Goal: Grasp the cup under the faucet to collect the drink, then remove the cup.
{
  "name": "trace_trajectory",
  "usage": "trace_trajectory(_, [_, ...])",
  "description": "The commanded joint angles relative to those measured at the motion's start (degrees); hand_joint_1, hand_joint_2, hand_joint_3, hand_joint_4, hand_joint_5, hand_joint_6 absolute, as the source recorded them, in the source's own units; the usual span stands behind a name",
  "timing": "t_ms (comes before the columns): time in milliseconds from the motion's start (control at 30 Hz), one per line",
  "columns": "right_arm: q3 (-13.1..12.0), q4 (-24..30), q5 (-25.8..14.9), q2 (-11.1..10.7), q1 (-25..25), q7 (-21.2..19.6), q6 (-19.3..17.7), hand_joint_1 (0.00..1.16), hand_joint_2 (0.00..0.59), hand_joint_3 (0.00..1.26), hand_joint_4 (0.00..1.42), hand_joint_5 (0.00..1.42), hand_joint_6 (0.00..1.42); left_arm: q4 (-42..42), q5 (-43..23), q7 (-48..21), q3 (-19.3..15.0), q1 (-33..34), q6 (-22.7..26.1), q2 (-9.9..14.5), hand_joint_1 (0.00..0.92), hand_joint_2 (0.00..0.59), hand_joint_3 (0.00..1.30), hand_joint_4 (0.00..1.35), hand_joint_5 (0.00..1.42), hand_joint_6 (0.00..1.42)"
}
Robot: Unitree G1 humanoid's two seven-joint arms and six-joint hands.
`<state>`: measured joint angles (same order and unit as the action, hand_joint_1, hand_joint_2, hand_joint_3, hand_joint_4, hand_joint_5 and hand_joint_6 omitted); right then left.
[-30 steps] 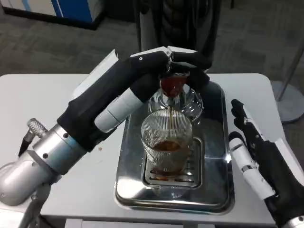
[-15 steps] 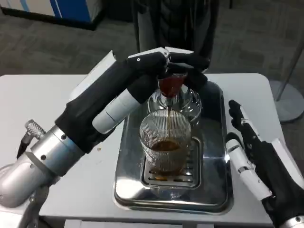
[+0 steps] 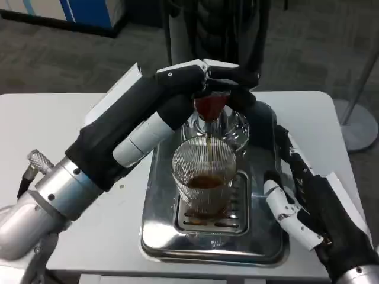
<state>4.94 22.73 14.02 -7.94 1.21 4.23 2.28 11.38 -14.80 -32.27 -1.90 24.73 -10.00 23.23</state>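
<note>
Left robot hand (image 3: 222,77) is reaching across from the left, fingers clamped on the red faucet handle (image 3: 208,105) at the top of the dispenser. A thin dark stream is running straight down from the faucet (image 3: 208,125) into the ribbed glass cup (image 3: 204,177). Cup is standing upright, long axis vertical, mouth facing up, directly under the faucet on the slotted drip grate (image 3: 214,214) of the steel tray (image 3: 268,236); brown drink is sitting in its lower part. Tray is resting on the white desk (image 3: 47,124). Right robot hand (image 3: 305,207) is hovering just beside the cup over the tray's right edge, fingers spread apart, holding nothing.
</note>
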Motion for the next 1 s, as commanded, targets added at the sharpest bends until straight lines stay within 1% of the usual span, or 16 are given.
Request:
trace_trajectory(33, [0.4,-0.6,0.0,0.3,0.2,-0.4,-0.7,0.57,0.586,0.00,0.00,0.00,0.15,0.3,1.6,-0.4,0.2,-2.6,1.3,1.4,0.000,0.062,0.43,0.44,0.45,0.19])
trace_trajectory(133, [0.5,-0.7,0.0,0.5,0.2,-0.4,-0.8,0.56,0.586,0.00,0.00,0.00,0.15,0.7,1.5,-0.2,0.2,-2.9,1.4,1.5,0.000,0.062,0.43,0.44,0.45,0.19])
trace_trajectory(167, [0.5,-0.7,0.0,0.5,0.2,-0.4,-0.8,0.64,0.586,0.00,0.00,0.01,0.14,0.8,1.5,-0.1,0.2,-2.9,1.4,1.5,0.000,0.062,0.43,0.44,0.45,0.19])
trace_trajectory(267, [0.9,-0.8,0.2,0.6,0.3,-0.4,-0.8,0.90,0.586,0.00,0.00,0.00,0.15,1.0,1.4,0.0,0.1,-3.0,1.5,1.7,0.000,0.062,0.43,0.44,0.45,0.19])
trace_trajectory(333, [1.1,-0.9,0.2,0.7,0.2,-0.4,-0.9,1.09,0.586,0.00,0.00,0.00,0.12,1.1,1.4,0.0,0.0,-3.2,1.5,1.8,0.000,0.062,0.43,0.44,0.45,0.19])
trace_trajectory(367, [1.3,-1.0,0.2,0.7,0.2,-0.4,-0.9,1.15,0.586,0.00,0.00,0.00,0.13,1.1,1.4,0.1,0.0,-3.2,1.5,1.8,0.000,0.062,0.43,0.44,0.45,0.19])
trace_trajectory(433, [1.5,-1.1,0.2,0.8,0.1,-0.5,-0.9,1.16,0.586,0.00,0.00,0.00,0.13,1.2,1.3,0.1,-0.1,-3.3,1.5,1.9,0.000,0.063,0.43,0.44,0.45,0.19])
trace_trajectory(1000, [2.6,-0.9,0.0,1.2,0.6,-0.8,-0.8,1.16,0.586,0.00,0.00,0.00,0.13,1.2,1.5,0.5,-0.6,-3.8,1.5,2.0,0.000,0.060,0.43,0.44,0.44,0.18])
